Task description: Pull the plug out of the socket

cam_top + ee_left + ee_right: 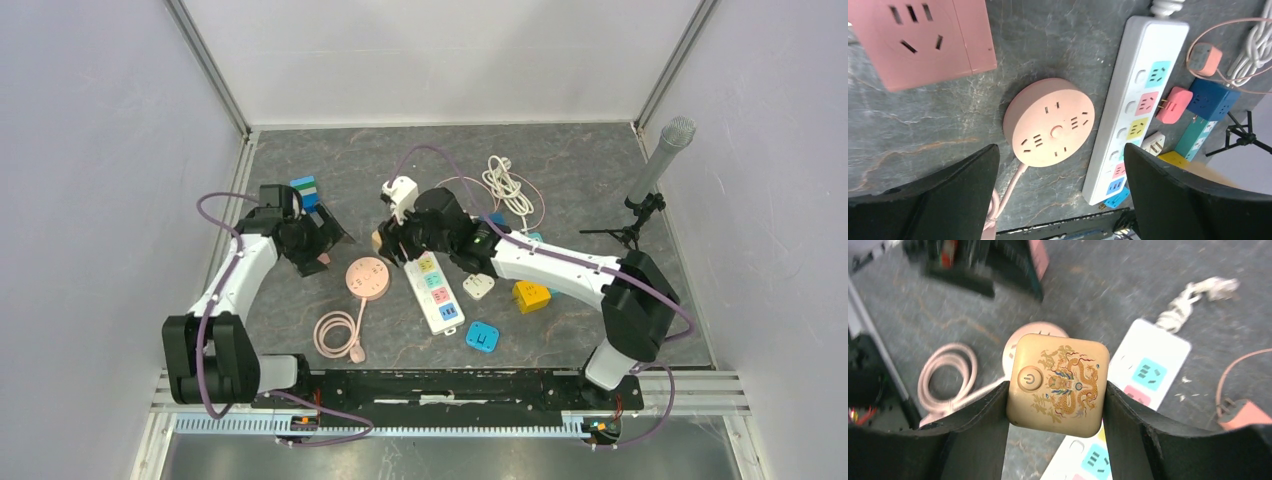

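My right gripper [1055, 392] is shut on a gold square plug [1058, 384] with a dragon print and a power button. It holds the plug in the air, clear of the white power strip [1148, 365] below it. In the top view the gold plug [378, 240] hangs by the far end of the strip [436, 292], next to the round pink socket [368, 277]. My left gripper [320, 245] is open and empty; its wrist view shows the round pink socket [1050, 122] between the wide-apart fingers [968, 175].
A pink cube socket [923, 40] lies by the left gripper. A pink plug [1173, 105], blue cube [1210, 97], white plug [478, 286], yellow cube [530, 296] and blue plug [483, 336] lie right of the strip. A white cable [508, 185] and microphone stand [655, 170] are at the back right.
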`<state>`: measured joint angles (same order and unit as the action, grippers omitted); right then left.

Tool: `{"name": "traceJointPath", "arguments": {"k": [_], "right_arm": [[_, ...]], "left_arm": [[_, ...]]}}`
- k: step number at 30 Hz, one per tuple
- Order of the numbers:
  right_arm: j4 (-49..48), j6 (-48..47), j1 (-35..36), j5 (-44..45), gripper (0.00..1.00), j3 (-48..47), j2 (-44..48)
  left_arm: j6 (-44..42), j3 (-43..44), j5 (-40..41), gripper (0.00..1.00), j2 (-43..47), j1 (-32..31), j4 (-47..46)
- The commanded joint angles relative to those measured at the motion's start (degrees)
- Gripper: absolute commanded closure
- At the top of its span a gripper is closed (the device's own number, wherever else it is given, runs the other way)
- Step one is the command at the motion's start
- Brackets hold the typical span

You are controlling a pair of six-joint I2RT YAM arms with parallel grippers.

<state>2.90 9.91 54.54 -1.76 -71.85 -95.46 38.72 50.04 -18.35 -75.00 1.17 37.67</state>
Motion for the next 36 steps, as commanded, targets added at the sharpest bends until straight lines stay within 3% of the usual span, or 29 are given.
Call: {"name": "traceJointPath", "arguments": {"k": [1, 7, 14, 20, 24, 26, 30, 36], "right_arm": [[3.3, -4.8, 1.2, -10.3, 0.98, 3.4, 1.6], [6.3, -9.4, 4.5, -15.0, 0.92, 5.8, 0.2], [10.2, -12.2, 5.3, -27.0, 0.83, 7.9, -4.9], [9.8, -12.4, 5.4, -24.5, 0.53, 8.7, -6.8], [10.5, -11.6, 5.3, -21.4, 0.21, 6.7, -7.5], [9.7, -11.8, 5.3, -21.8, 0.13, 6.2, -6.4], [8.4, -10.9, 5.2, -18.4, 0.03, 4.8, -4.7], [9.0, -10.1, 4.6, -9.0, 0.02, 4.0, -1.1]], "left_arm": [[-5.4, 5.7, 6.3, 0.00, 3.3, 0.1, 7.2], [-7.8, 9.5, 14.3, 0.00, 4.8, 0.1, 12.2], [-7.4, 9.5, 15.4, 0.00, 5.3, 0.2, 12.0], [-7.1, 9.8, 15.4, 0.00, 6.3, 0.2, 12.1], [-7.9, 10.7, 15.6, 0.00, 7.4, 0.3, 13.0], [-8.6, 11.1, 15.3, 0.00, 8.3, 0.3, 13.0], [-9.3, 12.8, 14.9, 0.00, 9.2, 0.2, 13.6], [-9.9, 17.0, 15.0, 0.00, 8.9, 0.3, 16.6]]}}
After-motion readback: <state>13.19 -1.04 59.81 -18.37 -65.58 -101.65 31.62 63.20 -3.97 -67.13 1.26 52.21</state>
